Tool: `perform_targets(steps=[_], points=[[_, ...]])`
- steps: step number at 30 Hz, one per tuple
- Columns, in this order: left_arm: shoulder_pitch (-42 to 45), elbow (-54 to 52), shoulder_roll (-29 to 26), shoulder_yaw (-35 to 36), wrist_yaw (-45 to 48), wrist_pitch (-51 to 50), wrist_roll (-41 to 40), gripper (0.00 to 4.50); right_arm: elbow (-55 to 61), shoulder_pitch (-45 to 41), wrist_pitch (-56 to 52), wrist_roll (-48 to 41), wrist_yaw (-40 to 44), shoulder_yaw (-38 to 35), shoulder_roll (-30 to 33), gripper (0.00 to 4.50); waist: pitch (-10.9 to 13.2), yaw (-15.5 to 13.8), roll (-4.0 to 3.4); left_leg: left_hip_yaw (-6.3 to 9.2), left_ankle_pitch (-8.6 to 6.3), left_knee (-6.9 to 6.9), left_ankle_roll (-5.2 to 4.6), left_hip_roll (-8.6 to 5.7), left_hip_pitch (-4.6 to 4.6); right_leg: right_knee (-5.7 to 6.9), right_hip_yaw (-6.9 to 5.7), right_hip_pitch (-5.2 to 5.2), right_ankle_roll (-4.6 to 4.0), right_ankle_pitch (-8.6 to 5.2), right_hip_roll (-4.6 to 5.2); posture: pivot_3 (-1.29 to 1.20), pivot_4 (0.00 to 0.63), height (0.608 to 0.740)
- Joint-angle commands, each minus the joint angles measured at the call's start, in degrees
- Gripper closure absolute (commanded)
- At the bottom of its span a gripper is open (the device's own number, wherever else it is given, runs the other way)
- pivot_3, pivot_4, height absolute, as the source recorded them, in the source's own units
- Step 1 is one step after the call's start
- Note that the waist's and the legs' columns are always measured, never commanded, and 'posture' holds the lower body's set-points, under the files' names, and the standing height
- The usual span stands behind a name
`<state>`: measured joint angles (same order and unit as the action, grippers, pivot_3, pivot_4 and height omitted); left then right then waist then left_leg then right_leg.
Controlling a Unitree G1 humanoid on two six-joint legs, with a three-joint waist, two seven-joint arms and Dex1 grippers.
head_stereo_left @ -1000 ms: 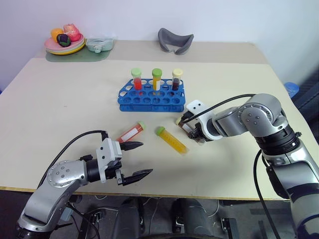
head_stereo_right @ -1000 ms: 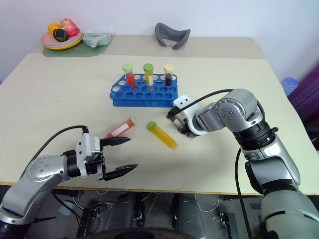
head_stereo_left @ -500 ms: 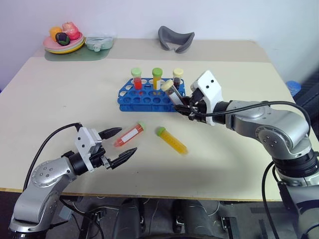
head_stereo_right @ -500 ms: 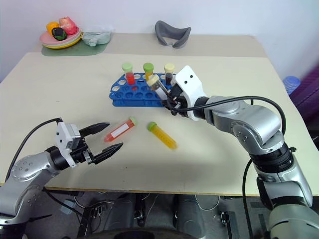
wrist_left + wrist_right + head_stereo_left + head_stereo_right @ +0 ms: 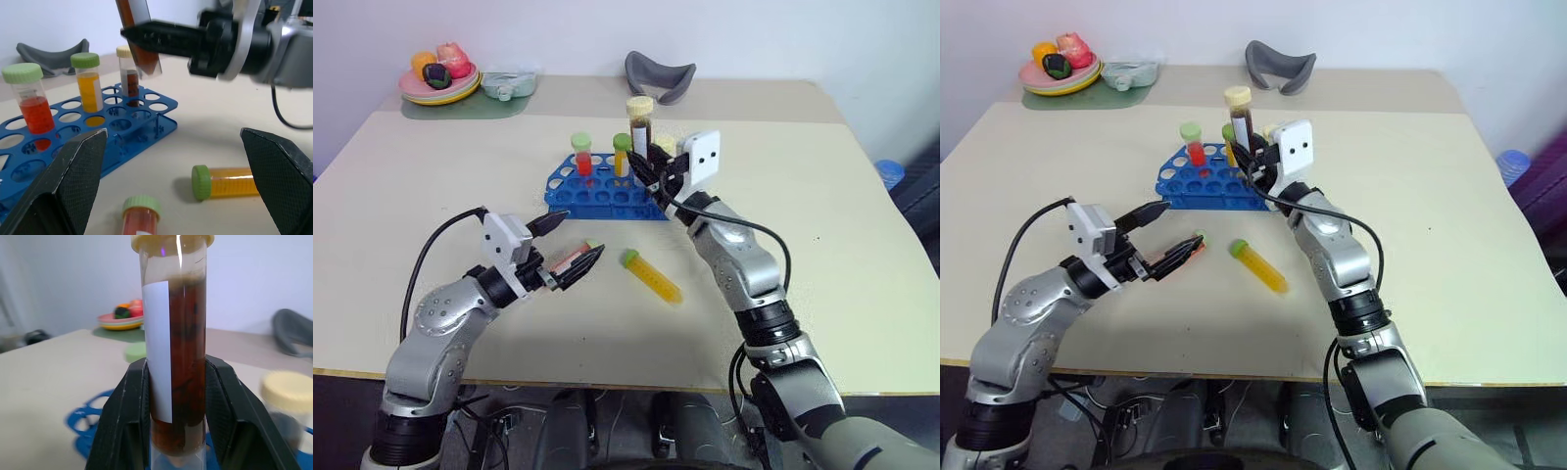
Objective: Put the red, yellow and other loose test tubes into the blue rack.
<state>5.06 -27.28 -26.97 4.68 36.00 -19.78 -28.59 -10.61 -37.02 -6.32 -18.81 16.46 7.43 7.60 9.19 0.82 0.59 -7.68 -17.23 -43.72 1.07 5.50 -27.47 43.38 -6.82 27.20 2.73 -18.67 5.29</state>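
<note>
The right gripper [image 5: 653, 166], clamped on the dark brown tube [image 5: 639, 125], has lifted it upright above the blue rack [image 5: 597, 192], ready for a hole; the left gripper [image 5: 570, 242] has advanced, fingers spread above the red tube [image 5: 572, 259]; the yellow tube [image 5: 652, 275] lies beyond its fingertips

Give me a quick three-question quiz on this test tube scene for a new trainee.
1. True or false: the right gripper holds the brown tube upright above the blue rack.
2. Which loose tube lies below the left gripper's open fingers? A) yellow tube B) red tube C) brown tube
3. How many tubes stand in the rack?

Key
1. True.
2. B, the red tube; the yellow tube lies apart on the table.
3. Three.
</note>
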Motion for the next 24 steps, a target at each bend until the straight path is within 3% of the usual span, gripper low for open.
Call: perform_targets(steps=[1, 24], points=[[0.98, -2.96, 0.13, -0.06, -1.38, -0.43, -0.15, 0.0, -2.68, -0.55, 7.18, 1.7, 0.85, -2.92, -1.5, 3.58, 0.0, 0.05, 0.0, 0.0, 0.0, 0.0, 0.0, 0.0, 0.0, 0.01, 0.0, 0.0, 0.0, 0.0, 0.0, 0.0, 0.15, 0.669], [2.12, -3.28, -0.17, 0.79, -3.74, -1.99, -2.3, 0.0, -25.05, -1.19, 26.62, 7.55, 2.41, -8.49, -5.4, 3.58, 0.01, 0.07, -0.02, 0.02, 0.0, -0.26, 0.01, 0.02, -0.01, 0.27, 0.04, 0.03, -0.02, -0.01, 0.0, 0.0, 0.15, 0.669]])
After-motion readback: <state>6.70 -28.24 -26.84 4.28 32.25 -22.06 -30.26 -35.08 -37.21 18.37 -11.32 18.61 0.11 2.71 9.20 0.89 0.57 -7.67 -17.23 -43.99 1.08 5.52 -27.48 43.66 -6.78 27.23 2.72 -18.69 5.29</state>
